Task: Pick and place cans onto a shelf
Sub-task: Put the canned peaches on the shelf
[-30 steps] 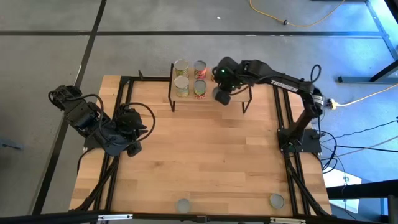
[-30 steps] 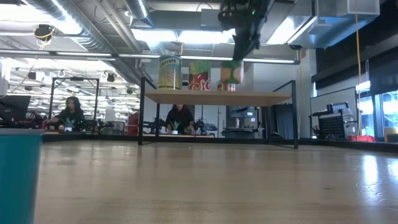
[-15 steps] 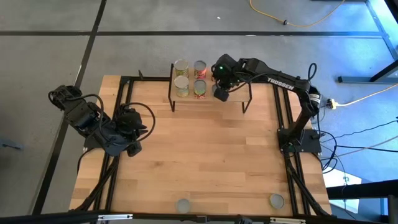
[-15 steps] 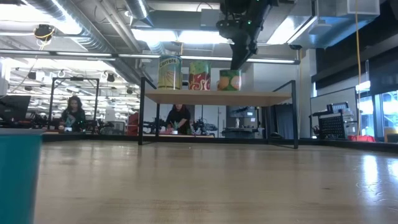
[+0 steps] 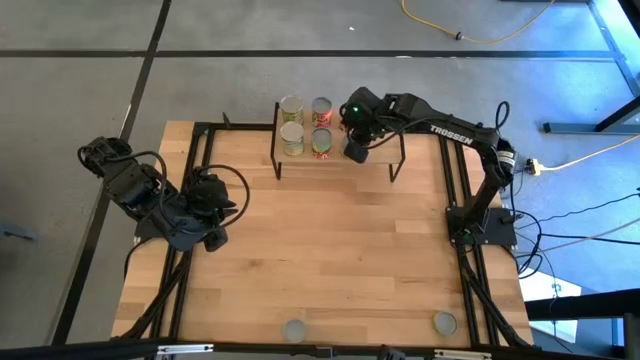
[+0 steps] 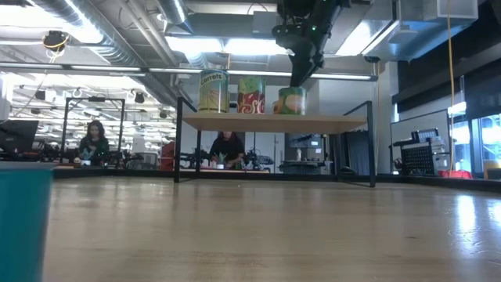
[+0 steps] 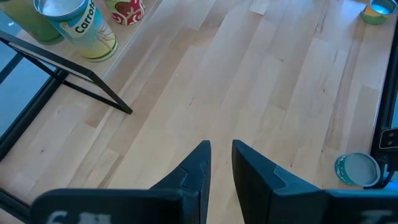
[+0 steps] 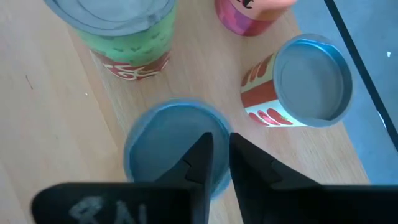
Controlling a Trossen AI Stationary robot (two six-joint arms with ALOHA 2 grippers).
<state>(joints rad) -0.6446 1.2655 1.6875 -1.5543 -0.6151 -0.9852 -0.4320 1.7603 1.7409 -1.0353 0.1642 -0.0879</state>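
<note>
Pale plank table (image 5: 330, 250) (workshop behind)

In the high view the right gripper (image 5: 357, 150) covers the can beneath its jaws, and in the right wrist view that can (image 8: 149, 140) is blurred, its label unseen and its far rim behind the fingers (image 8: 199, 158). Two neighbouring cans are cut by that picture's edge. In the low view a teal object (image 6: 23, 219) at the edge is cropped and cannot be identified.

"TROSSEN" on right arm (image 5: 450, 131), "Carrots" on can (image 7: 84, 28)
</note>
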